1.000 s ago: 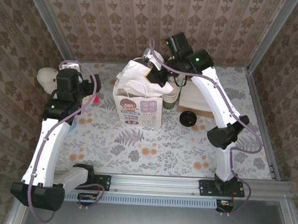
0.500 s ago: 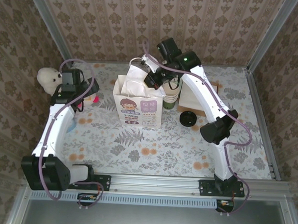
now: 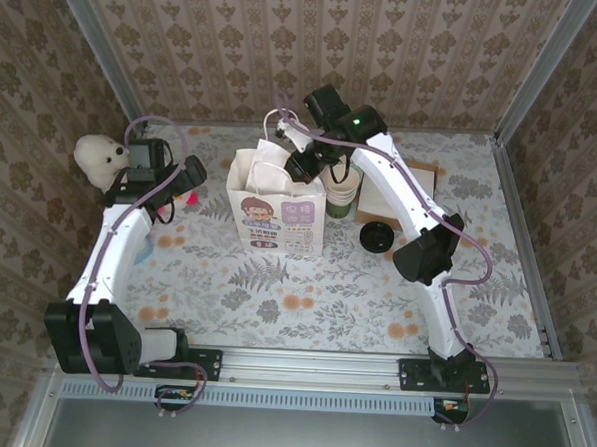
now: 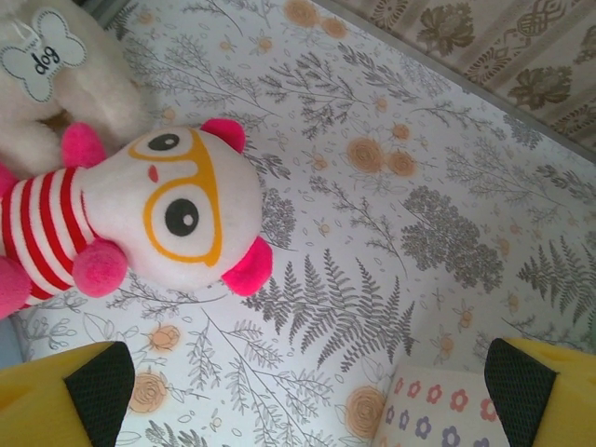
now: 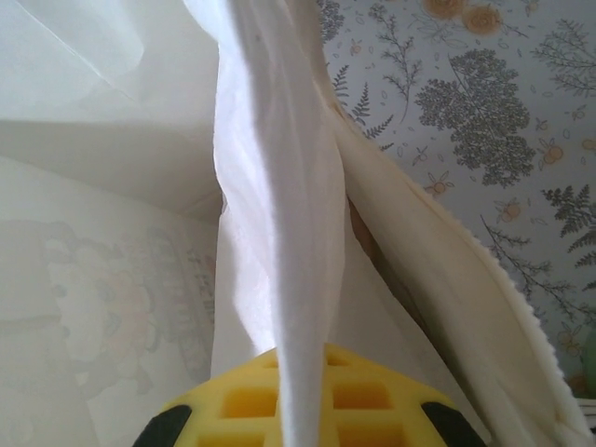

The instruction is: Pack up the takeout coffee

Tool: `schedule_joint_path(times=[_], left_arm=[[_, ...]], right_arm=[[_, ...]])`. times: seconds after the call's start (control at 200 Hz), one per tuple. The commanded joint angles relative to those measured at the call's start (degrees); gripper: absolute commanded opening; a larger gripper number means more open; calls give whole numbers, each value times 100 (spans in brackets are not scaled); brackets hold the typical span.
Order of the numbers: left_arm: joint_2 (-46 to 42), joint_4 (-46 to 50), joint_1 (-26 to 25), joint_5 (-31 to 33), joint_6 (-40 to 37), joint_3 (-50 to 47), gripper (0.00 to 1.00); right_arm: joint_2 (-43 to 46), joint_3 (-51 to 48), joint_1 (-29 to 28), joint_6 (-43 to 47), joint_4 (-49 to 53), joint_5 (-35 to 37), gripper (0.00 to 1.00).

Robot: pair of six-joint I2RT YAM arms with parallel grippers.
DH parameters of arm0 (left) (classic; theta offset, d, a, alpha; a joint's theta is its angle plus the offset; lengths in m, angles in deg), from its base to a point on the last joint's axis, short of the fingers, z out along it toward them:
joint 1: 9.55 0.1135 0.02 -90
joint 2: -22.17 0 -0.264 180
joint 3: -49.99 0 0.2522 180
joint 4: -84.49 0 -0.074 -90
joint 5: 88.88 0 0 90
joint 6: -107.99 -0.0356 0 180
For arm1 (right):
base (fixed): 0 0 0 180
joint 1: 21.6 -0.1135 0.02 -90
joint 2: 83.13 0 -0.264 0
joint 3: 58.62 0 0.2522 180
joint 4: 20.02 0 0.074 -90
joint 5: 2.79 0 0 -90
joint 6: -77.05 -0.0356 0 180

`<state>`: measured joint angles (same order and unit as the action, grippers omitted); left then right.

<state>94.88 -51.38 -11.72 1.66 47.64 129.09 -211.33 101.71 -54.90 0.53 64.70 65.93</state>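
Right claw moved down, wrist shows bag

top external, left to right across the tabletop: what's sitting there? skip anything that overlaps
white plush dog → paper bag → stack of cream cups → loose black lid

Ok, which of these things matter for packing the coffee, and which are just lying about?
Job: paper bag; right gripper at the bag's mouth.
Lying about: cream cup stack, loose black lid, white plush dog, striped plush.
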Motion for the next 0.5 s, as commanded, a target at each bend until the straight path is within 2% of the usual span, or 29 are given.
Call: schedule_joint_path(times=[0.0,0.11,0.215,0.355,0.495], left_arm=[[118,-92,-48,-265,154,-13,100],[160,-119,-73,-264,164,4,100],[148,-95,-73,-273,142,14,100],[130,-41,-74,-324,85,54,100],[130,-36,-87,-440,91,98,100]], right_arm=[[340,90,-118,20,97,828,35],[559,-109,-109,-22,-34,666,34],[740,-266,-115,-104,-164,745,18],[926,-484,-117,-48,-146,645,3],[772,-585,-158,-12,216,972,0]])
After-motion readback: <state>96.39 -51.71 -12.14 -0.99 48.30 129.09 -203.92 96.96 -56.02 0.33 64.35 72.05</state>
